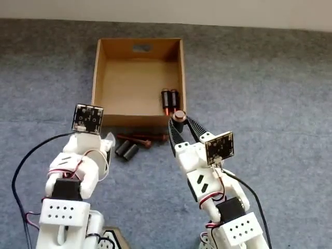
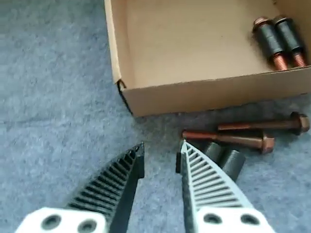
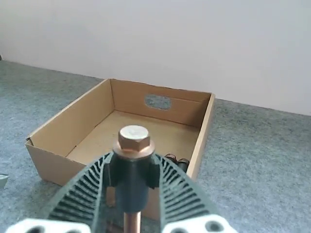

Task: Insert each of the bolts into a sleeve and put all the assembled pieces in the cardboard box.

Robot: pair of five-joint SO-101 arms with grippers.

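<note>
Left gripper (image 2: 162, 145) hangs part-open over the worktop (image 2: 48, 97), just beside two loose bolts (image 2: 228, 139) and two bare sleeves (image 2: 232, 164) in front of the cardboard box (image 1: 98, 78). Right gripper (image 3: 132, 160) clamps a sleeved bolt (image 3: 132, 141) upright by the box's near wall; best clear the rim, then release low beside the two finished pieces (image 1: 169, 97)

left hand (image 2: 160, 155): fingers parted with nothing between them, tips over the counter (image 2: 48, 97), near the box's corner
cardboard box (image 2: 194, 94): open-topped, its near wall facing the hand
assembled pieces (image 2: 279, 39): two, side by side inside the box
loose bolts (image 2: 233, 139): two on the counter, just outside the near wall
loose sleeves (image 2: 232, 163): two dark ones, side by side, beside one finger, which partly hides them
</note>
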